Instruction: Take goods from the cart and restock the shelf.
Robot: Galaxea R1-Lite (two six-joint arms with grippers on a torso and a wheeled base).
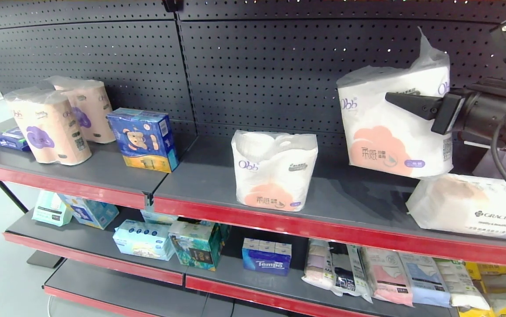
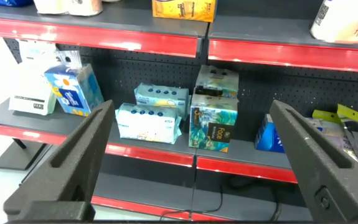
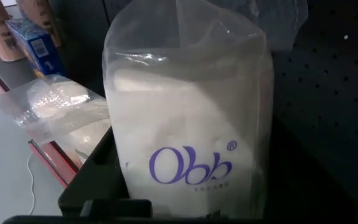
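In the head view, the right gripper (image 1: pixel 400 102) was clamped on a white pack of toilet rolls (image 1: pixel 385 141), holding it upright over the right part of the top shelf (image 1: pixel 350 200), close to the pegboard (image 1: pixel 257 66). A matching pack (image 1: pixel 274 169) stood mid-shelf, and a flat tissue pack (image 1: pixel 473 207) lay just beside the held one.

In the left wrist view, the left gripper (image 2: pixel 191 106) was spread wide with nothing in it, facing tissue boxes (image 2: pixel 149 121) on a lower shelf.

In the right wrist view, the held pack sat between the dark fingers (image 3: pixel 94 171).
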